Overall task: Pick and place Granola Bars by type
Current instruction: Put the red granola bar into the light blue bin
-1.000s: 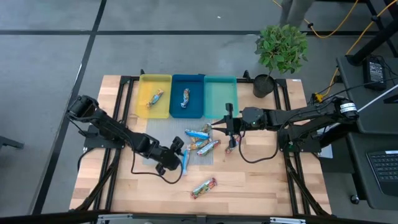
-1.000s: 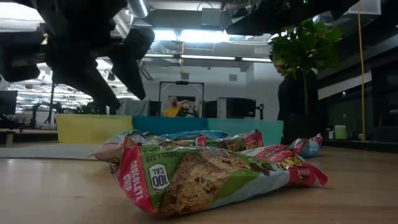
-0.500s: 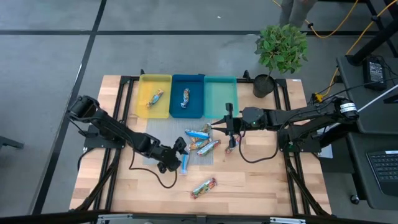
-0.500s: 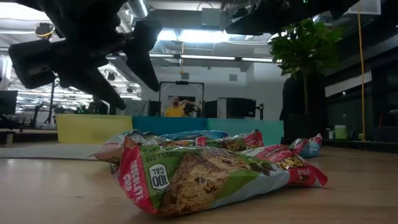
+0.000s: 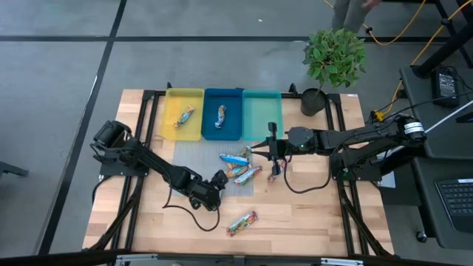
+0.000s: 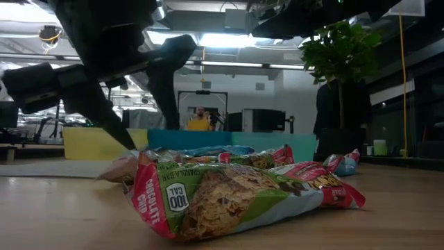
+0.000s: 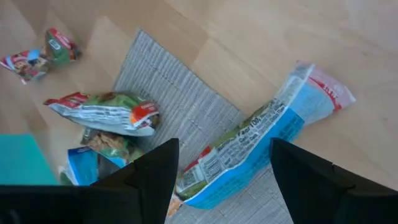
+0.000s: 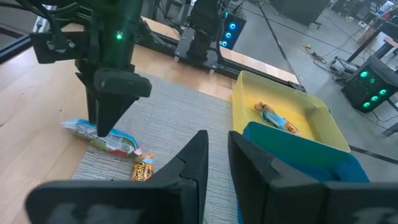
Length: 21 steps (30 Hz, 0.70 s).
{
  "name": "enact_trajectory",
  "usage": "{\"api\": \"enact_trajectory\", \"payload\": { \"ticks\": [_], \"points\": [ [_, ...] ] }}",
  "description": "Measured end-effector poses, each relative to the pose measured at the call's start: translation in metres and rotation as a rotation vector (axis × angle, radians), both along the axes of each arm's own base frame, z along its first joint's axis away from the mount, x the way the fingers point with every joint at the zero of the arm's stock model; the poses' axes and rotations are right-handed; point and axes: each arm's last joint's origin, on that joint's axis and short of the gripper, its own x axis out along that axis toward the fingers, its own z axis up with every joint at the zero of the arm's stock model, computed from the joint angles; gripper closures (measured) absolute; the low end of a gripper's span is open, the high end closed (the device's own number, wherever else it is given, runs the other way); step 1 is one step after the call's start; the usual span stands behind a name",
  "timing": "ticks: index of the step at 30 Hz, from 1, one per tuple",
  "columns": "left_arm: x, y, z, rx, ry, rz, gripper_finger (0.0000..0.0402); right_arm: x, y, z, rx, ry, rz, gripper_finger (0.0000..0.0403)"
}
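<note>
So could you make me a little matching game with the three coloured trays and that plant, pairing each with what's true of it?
Things:
1. yellow tray
2. blue tray
3. green tray
4. potted plant

States:
A. holds no bar
B. stands at the table's far right corner
C. holds one tan-wrapped bar
D. holds one blue-wrapped bar

Pairs: 1-C, 2-D, 3-A, 4-B

Blue-wrapped bar (image 7: 249,146): in the high view, hidden beneath the left gripper (image 5: 215,185).
Bar cluster (image 6: 208,154): in the low view, largely hidden behind the nearest bar (image 6: 229,194).
Person (image 5: 347,11): cut off by the high view's edge.
Wrapper print: too small to be read from above.
</note>
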Motion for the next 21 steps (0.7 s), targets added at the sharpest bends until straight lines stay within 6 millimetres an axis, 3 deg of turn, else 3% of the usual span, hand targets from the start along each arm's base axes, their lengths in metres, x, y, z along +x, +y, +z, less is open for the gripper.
{"api": "enact_trajectory", "payload": {
  "ticks": [21],
  "points": [
    [-0.0037,0.0020,-0.0032,-0.108,0.085,0.029,0.0194,-0.0001,0.0000,-0.0001,0.000,0.001,0.000,0.0336]
  ]
}}
